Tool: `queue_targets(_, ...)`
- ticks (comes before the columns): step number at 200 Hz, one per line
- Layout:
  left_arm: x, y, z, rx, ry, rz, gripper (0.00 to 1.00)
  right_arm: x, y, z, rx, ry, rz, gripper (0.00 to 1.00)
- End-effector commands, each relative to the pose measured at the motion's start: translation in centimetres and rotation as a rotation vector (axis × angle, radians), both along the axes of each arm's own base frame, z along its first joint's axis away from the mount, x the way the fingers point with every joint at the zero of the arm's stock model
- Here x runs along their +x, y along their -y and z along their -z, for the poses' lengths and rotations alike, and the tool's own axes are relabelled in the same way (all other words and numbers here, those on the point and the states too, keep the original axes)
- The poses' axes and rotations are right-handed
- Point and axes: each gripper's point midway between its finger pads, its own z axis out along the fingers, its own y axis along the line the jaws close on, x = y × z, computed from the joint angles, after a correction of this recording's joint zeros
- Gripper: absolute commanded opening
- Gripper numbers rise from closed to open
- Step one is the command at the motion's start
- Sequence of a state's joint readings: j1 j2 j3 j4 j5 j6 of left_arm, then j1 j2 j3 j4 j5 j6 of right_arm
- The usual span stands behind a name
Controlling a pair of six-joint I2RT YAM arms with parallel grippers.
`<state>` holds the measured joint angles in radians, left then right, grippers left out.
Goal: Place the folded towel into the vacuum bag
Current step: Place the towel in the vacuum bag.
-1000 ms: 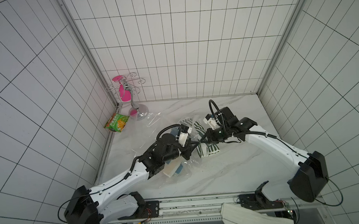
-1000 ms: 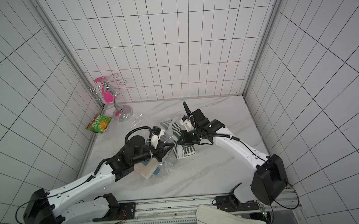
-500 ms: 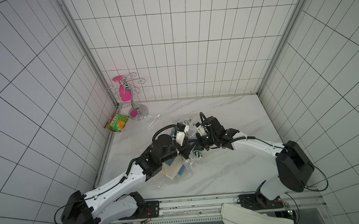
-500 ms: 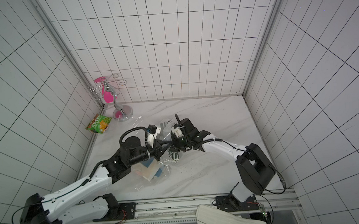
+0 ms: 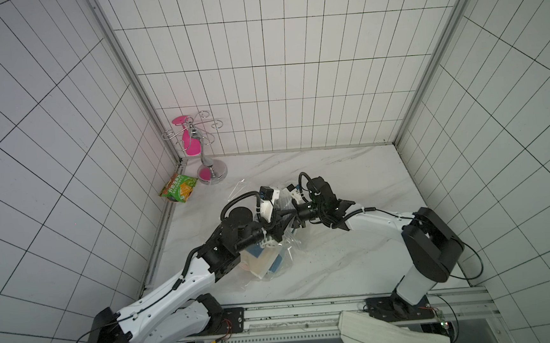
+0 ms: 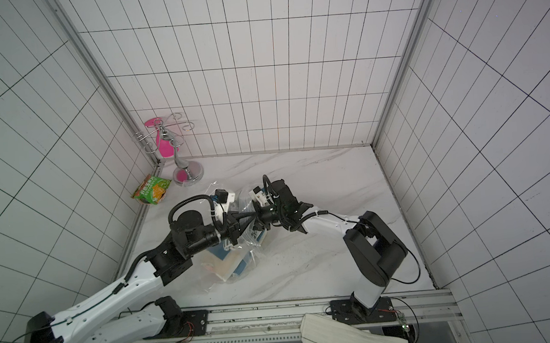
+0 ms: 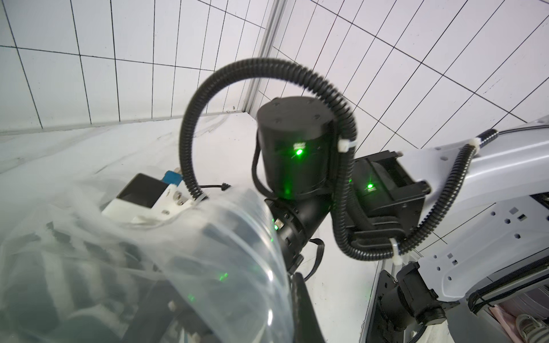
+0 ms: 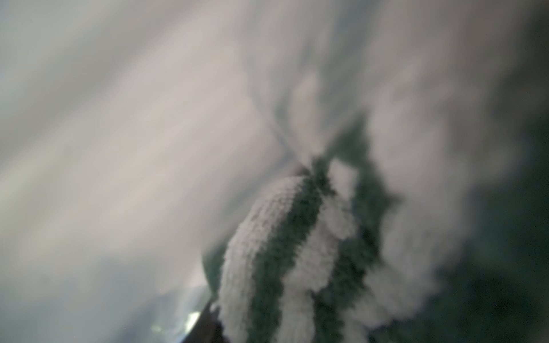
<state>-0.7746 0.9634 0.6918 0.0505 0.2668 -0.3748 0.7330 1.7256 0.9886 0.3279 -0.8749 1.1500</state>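
Where the arms meet: mid-table, the left gripper (image 5: 278, 229) and right gripper (image 5: 295, 223) are seen close together at the mouth of the bag (image 5: 289, 249).
Left fingers: pressed together, with clear film pinched and draped over them.
Right fingers: state cannot be told, as the wrist view is blurred.
Towel (image 8: 267, 252): green-and-white striped, inside the bag's mouth, seen through the film.
Bag contents: blue and cream items are lodged low.
Corner: snack packet (image 5: 179, 192) and metal stand (image 5: 212, 170) are noted well apart.

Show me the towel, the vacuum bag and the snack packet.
towel (image 8: 261, 237), right wrist view, striped fold.
vacuum bag (image 7: 243, 222), left wrist view, clear wall.
snack packet (image 5: 179, 192), in a top view, green front.
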Motion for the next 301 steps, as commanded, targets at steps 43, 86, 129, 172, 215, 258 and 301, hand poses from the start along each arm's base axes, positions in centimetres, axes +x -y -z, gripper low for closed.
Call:
queue_targets(43, -0.3, -0.2, -0.8, -0.02, 0.034, 0.022, 0.0, -3.8, 4.3, 5.0, -0.21, -0.066, -0.06, 0.72)
queue_targets(86, 0.6, -1.1, -1.7, -0.048, 0.053, -0.018, 0.0, -4.0, 10.3, 3.6, -0.305, -0.036, 0.008, 0.72)
queue_targets(129, 0.0, -0.2, -2.3, -0.074, 0.035, 0.043, 0.0, -0.2, 14.7, 4.9, -0.506, 0.015, 0.176, 0.71)
queue_targets(172, 0.1, 0.7, -1.7, -0.067, 0.012, 0.078, 0.0, 2.9, 8.3, 4.6, -0.327, 0.019, 0.226, 0.51)
queue_targets(215, 1.3, 0.5, 0.3, -0.008, -0.021, 0.021, 0.0, -2.2, 0.7, 3.7, -0.201, 0.051, 0.069, 0.4)
queue_targets(258, 1.9, 0.6, 5.3, 0.145, -0.132, 0.013, 0.0, -1.0, 8.9, 4.3, -0.255, 0.022, 0.181, 0.57)
queue_targets(301, 1.9, 1.1, 6.4, 0.17, -0.191, 0.033, 0.0, -4.4, 19.6, 6.0, -0.645, -0.029, 0.208, 0.69)
